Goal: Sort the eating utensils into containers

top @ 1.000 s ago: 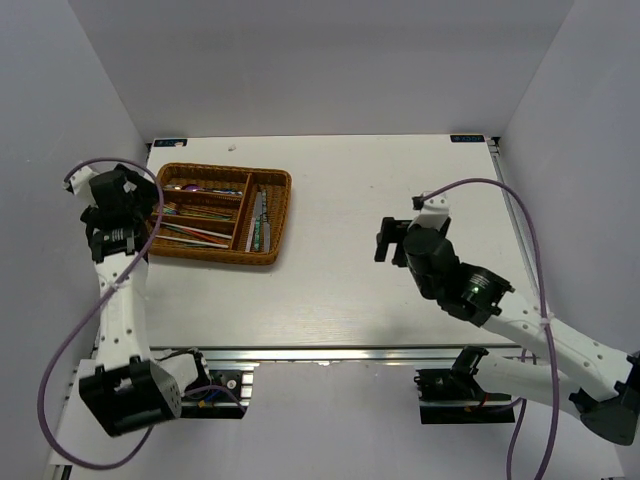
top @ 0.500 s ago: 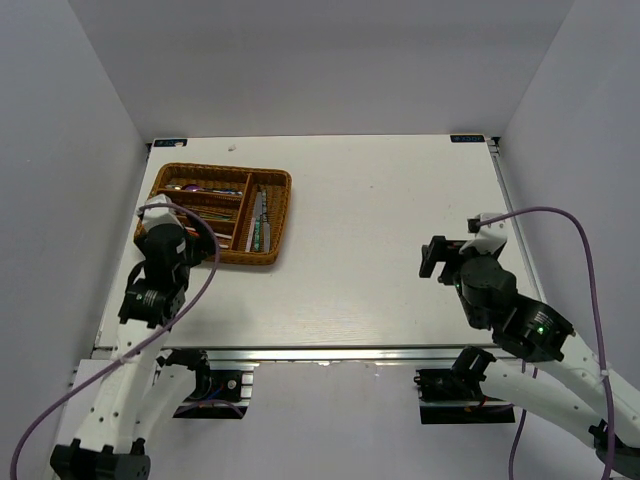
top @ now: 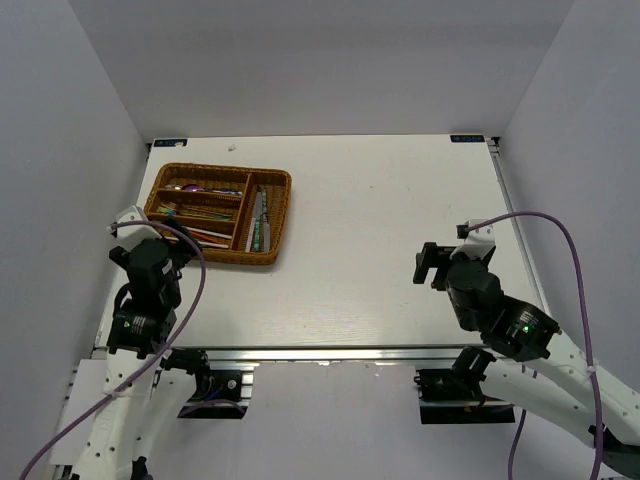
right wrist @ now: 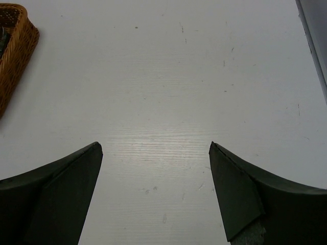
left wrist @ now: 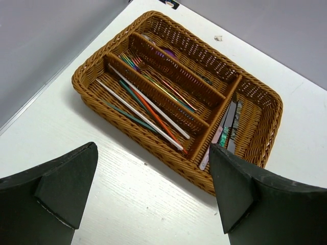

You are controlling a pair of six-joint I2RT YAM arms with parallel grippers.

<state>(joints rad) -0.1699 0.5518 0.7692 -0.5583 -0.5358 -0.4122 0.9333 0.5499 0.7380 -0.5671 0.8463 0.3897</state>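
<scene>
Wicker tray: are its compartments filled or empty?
Filled: the tray holds chopsticks in its near long section, coloured utensils in the next, knives in the end section.

The utensils are gathered inside the brown wicker tray. Thin chopsticks are laid lengthwise in one long compartment. Silver knives are laid in the crosswise end section.

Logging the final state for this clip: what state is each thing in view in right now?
wicker tray: resting flat on the table, untouched.
chopsticks: lying flat in the tray's near long section.
silver cutlery: lying in the tray's end section.
left pincer: open, empty, near the tray, not touching.
right pincer: open, empty, over bare table.
</scene>
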